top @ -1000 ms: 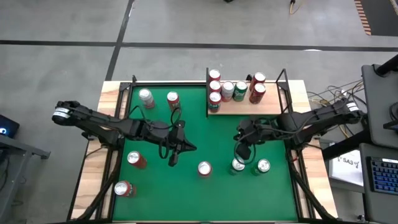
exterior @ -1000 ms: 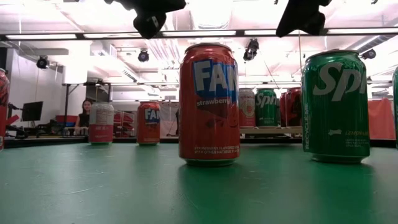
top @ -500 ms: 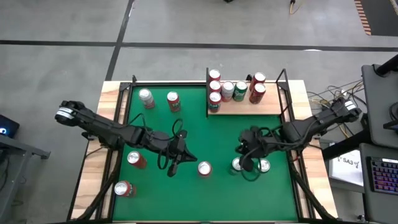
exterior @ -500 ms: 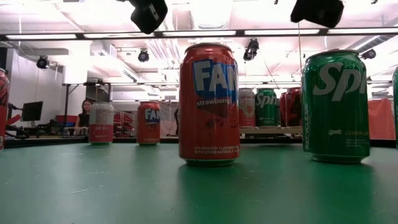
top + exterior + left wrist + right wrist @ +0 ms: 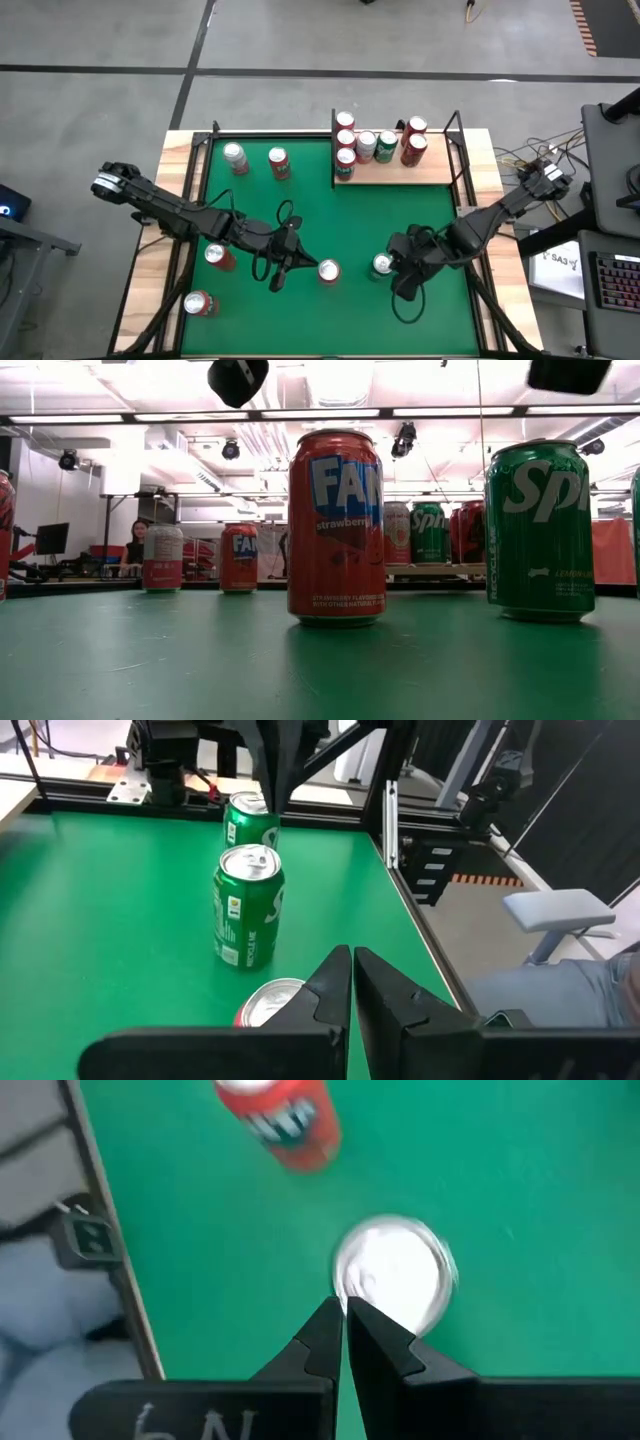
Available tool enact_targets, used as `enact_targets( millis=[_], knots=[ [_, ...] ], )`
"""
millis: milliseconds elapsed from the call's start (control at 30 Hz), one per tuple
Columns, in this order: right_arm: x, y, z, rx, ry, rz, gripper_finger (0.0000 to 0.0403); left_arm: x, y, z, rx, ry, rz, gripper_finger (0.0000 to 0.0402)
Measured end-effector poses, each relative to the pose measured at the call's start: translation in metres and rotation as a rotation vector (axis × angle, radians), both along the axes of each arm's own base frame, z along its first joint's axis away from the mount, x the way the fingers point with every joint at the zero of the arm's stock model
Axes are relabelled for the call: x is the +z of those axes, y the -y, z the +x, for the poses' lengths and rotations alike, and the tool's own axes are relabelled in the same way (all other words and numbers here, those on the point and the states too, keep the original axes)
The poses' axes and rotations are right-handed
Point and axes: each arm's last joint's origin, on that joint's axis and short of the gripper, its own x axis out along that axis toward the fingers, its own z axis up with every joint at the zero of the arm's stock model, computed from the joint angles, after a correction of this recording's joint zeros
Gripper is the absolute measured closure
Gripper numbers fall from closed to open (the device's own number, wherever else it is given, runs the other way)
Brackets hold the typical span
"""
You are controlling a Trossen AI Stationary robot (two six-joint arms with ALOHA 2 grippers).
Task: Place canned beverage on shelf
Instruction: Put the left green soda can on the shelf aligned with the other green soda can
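The shelf [image 5: 395, 168], a pale wood board with black rods, stands at the far right of the green table and bears several cans; it also shows in the low view [image 5: 430, 569]. A red Fanta can [image 5: 328, 270] and a green Sprite can [image 5: 382, 264] stand upright on the felt at the middle. My left gripper [image 5: 305, 263] hangs shut above the table just left of the red can [image 5: 270, 1002]. My right gripper [image 5: 398, 280] hangs shut just to the near right of the green can, whose silver top [image 5: 395, 1275] shows beyond its fingertips. Neither touches a can.
Other cans stand on the felt: a pale one [image 5: 234, 157] and a red one [image 5: 279, 162] at the far left, two red ones [image 5: 217, 256] [image 5: 198, 303] at the near left. A second green can [image 5: 250, 818] stands behind the first, under my right arm. Black rails edge the table.
Both grippers have stayed shut. My right gripper has swung toward the table's near edge, level with the green cans, and tipped further down. My left gripper has drifted a little toward the near edge, closer to the red can. No can has moved.
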Motion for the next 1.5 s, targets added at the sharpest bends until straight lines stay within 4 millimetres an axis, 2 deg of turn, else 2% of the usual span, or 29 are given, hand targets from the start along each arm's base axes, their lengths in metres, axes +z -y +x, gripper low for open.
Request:
enact_targets(
  millis=[200, 467, 567, 700, 867, 967, 1067, 1267, 1500],
  knots=[
    [0.007, -0.004, -0.001, -0.057, -0.199, -0.092, 0.0390, 0.000, 0.000, 0.000, 0.000, -0.001, 0.000, 0.0402],
    [0.007, -0.013, 0.015, 0.133, -0.187, -0.169, 0.0388, 0.000, 0.000, 0.000, -0.002, 0.003, 0.002, 0.0402],
    [0.004, -0.016, 0.019, 0.160, -0.196, -0.185, 0.0374, 0.000, 0.000, 0.000, -0.004, 0.005, 0.009, 0.0402],
    [-0.002, -0.020, 0.025, 0.156, -0.215, -0.194, 0.0323, 0.000, 0.000, 0.000, -0.006, 0.006, 0.012, 0.0402],
    [-0.009, -0.022, 0.028, 0.135, -0.239, -0.196, 0.0215, 0.000, 0.000, 0.000, -0.009, 0.008, 0.021, 0.0402],
    [-0.010, -0.022, 0.029, 0.201, -0.245, -0.218, 0.0147, 0.000, 0.000, 0.000, -0.002, 0.010, 0.025, 0.0402],
    [-0.009, -0.022, 0.028, 0.240, -0.238, -0.234, 0.0099, 0.000, 0.000, 0.000, 0.003, 0.010, 0.027, 0.0402],
    [-0.010, -0.022, 0.029, 0.282, -0.237, -0.253, 0.0054, 0.000, 0.000, 0.000, 0.006, 0.010, 0.028, 0.0402],
    [-0.013, -0.019, 0.032, 0.280, -0.202, -0.338, 0.0050, 0.000, 0.000, 0.000, -0.001, 0.016, 0.047, 0.0402]
  ],
)
